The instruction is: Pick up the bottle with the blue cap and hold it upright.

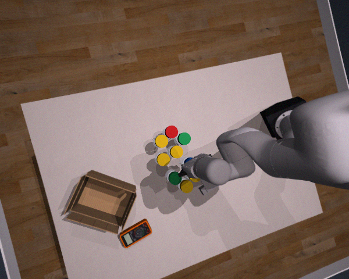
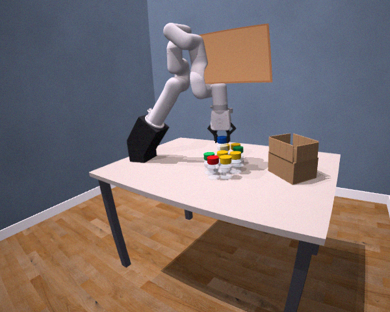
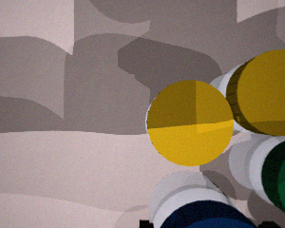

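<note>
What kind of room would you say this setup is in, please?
Probably a plain test or lab room rather than a home. A lone white table stands on a wooden plank floor between bare blue walls, and the arm is mounted on the table across from a multimeter.

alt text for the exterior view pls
A white robot arm's gripper is shut on a blue-capped bottle, raised above a cluster of yellow-, green- and red-capped bottles on a pale table. An open cardboard box stands nearby.
</note>
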